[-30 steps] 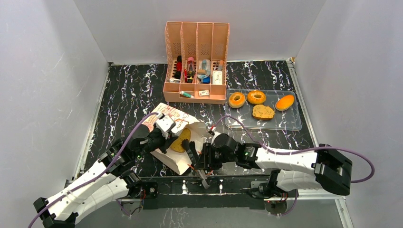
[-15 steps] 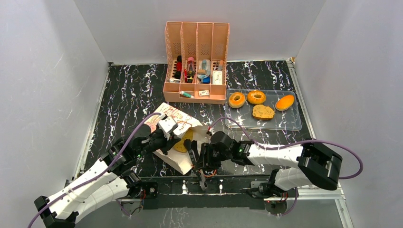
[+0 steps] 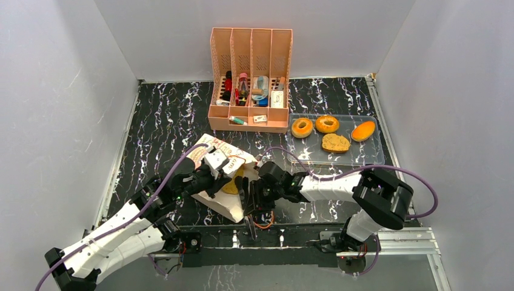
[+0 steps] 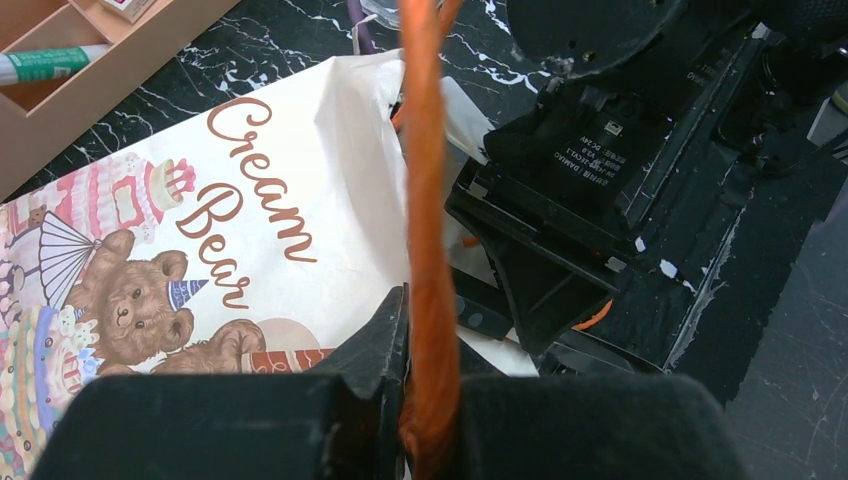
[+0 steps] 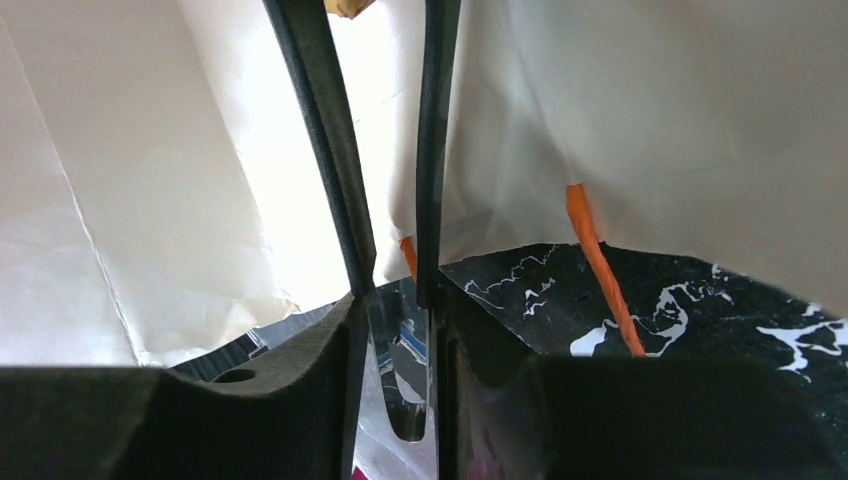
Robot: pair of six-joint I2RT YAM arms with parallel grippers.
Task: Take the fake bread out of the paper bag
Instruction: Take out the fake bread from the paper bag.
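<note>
The paper bag (image 3: 209, 150) lies near the front, mouth to the right, and its "Cream Bear" print shows in the left wrist view (image 4: 250, 200). My left gripper (image 3: 219, 170) is shut on the bag's orange cord handle (image 4: 425, 200) and holds the mouth up. My right gripper (image 3: 245, 193) reaches into the mouth with tongs, their thin tips (image 5: 320, 150) slightly apart between the paper walls (image 5: 150, 200). A round yellow piece of bread (image 3: 231, 183) lies inside the bag, with an edge of it at the tongs' tips. Two rings (image 3: 302, 127), a toast slice (image 3: 335, 143) and an orange bun (image 3: 363, 130) lie on the clear tray (image 3: 370, 159).
A peach desk organiser (image 3: 250, 79) with small items stands at the back centre. The second orange cord (image 5: 600, 270) hangs from the bag over the black marbled table (image 5: 700, 310). White walls close in on the left, right and back.
My right gripper has moved down, deeper into the bag's mouth. My left gripper has barely moved while holding the handle.
</note>
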